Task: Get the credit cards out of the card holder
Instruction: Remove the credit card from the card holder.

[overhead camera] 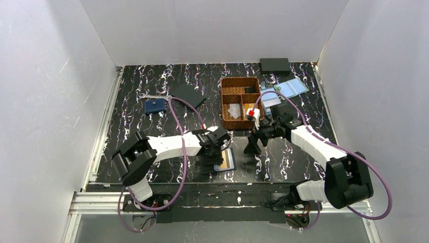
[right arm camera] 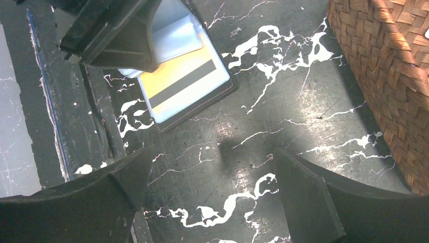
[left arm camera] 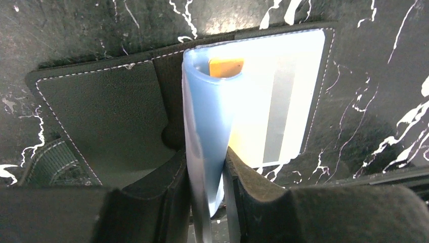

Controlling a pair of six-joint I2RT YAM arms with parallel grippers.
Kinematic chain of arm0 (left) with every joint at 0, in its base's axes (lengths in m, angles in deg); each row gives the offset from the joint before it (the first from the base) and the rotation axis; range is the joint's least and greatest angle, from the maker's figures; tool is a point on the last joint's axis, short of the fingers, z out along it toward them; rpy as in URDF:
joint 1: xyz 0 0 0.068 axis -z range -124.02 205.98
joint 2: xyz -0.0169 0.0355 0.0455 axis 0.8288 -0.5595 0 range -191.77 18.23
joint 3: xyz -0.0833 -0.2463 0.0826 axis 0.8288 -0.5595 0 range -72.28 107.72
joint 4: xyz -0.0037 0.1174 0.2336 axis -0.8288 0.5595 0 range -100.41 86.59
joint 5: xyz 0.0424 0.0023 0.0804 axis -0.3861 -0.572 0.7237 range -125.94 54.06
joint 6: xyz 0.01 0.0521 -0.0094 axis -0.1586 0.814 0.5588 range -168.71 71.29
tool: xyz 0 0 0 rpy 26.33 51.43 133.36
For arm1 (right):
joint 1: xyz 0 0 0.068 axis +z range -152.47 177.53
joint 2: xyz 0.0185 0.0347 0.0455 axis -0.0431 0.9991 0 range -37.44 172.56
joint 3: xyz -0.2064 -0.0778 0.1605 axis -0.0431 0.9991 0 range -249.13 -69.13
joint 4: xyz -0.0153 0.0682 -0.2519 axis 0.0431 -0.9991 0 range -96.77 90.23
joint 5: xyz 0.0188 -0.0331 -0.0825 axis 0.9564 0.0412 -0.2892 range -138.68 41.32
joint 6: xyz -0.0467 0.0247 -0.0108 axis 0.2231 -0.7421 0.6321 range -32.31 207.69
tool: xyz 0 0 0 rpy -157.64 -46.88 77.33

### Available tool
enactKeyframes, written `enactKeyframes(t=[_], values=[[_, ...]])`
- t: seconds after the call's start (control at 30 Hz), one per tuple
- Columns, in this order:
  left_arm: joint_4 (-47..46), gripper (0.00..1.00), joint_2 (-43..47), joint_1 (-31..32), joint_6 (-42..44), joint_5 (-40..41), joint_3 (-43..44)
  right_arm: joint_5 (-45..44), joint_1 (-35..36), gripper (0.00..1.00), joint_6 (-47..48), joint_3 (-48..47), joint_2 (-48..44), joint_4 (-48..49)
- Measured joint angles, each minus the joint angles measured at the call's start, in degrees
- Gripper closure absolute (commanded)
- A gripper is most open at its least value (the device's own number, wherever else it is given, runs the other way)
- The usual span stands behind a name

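Observation:
The card holder (overhead camera: 226, 161) lies open near the table's front edge, with a black rim (left arm camera: 101, 101) and pale blue sleeves. My left gripper (overhead camera: 208, 161) is shut on one pale blue sleeve leaf (left arm camera: 205, 126) and holds it standing up from the spine. An orange-gold credit card (left arm camera: 226, 66) peeks from the top of that sleeve. An orange-yellow card with a black stripe (left arm camera: 275, 111) lies in the flat right leaf; it also shows in the right wrist view (right arm camera: 177, 83). My right gripper (overhead camera: 252, 147) is open and empty just right of the holder, above bare table (right arm camera: 212, 192).
A woven brown basket (overhead camera: 223, 101) with white scraps stands behind the grippers; its wall shows in the right wrist view (right arm camera: 384, 76). A navy wallet (overhead camera: 154, 105) and a flat black case (overhead camera: 188, 93) lie back left. Pale blue holders (overhead camera: 291, 88) and a black box (overhead camera: 274, 64) lie back right.

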Motion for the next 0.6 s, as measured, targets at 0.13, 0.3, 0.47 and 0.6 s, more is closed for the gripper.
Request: enactKeyframes(t=[0.13,0.3,0.47,0.6], values=[[-7.3,0.76,4.3,-2.0,1.4,-3.6,-6.8,0.7,0.0,0.02,0.0,0.0,0.0,0.0],[-17.2,0.63,10.1,-6.8,2.3,-10.0,-15.8,2.4,0.0,0.02,0.0,0.0,0.0,0.0],[-20.9,0.54,13.6,-11.4,2.3,-12.8,-19.8,3.8,0.0,0.02,0.0,0.0,0.2,0.0],[-20.8,0.54,14.6,-12.9,2.3,-13.1,-20.5,4.3,0.0,0.02,0.0,0.0,0.3,0.0]])
